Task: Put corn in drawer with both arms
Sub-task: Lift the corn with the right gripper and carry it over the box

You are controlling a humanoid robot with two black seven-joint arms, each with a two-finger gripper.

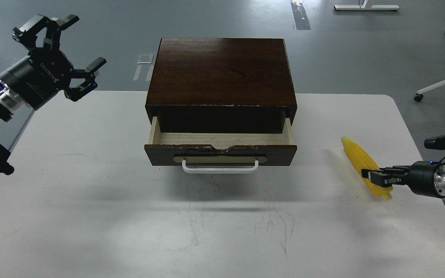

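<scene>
1. My left arm comes in from the left edge and is raised above the far left corner of the desk point(91, 216). My left tool point(66, 54) points up and to the right, fingers spread wide, holding nothing, well apart from the drawer.
2. My right arm reaches in low from the right edge, roughly level, pointing left. My right tool point(377, 177) is narrowed down on the corn point(357, 156), fingers wrapped over the cob's near part.
3. The corn sits at the right side of the desk, well apart from the drawer. Its long axis runs diagonally: tapered tip toward the far left, thick end toward me and to the right, just past the fingers. Cannot tell whether it touches the desk.
4. The drawer point(220, 152) is pulled partly out of the dark wooden box point(220, 71) at the desk's middle, pale inside showing. White handle point(220, 169) faces me.
</scene>
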